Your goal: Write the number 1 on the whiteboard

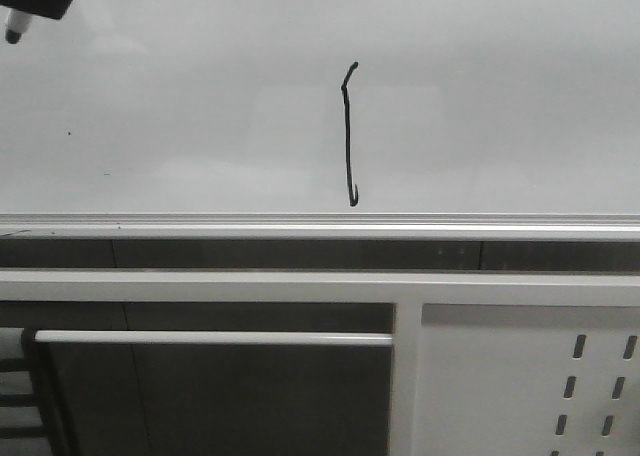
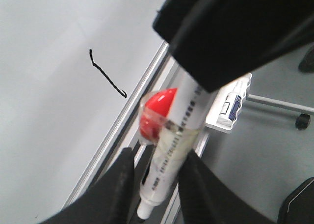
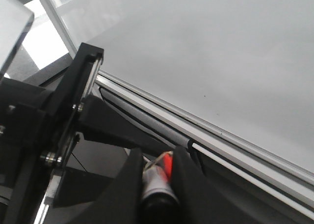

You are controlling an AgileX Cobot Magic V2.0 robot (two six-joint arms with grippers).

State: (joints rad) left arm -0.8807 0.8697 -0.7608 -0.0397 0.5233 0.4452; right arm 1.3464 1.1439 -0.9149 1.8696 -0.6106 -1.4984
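The number 1 is a thin black stroke on the whiteboard, just above its silver rail. It also shows in the left wrist view. A white marker with a red piece taped to it passes between my left gripper's fingers, with a small gap on one side. A large black housing covers its upper end. My right gripper is shut on the marker's body. In the front view the marker tip sticks out of a black part at the top left corner.
A white perforated frame panel and crossbars sit below the board. A small white tray with a spray bottle hangs by the rail. A chair caster is on the floor. Black arm structure stands close beside my right gripper.
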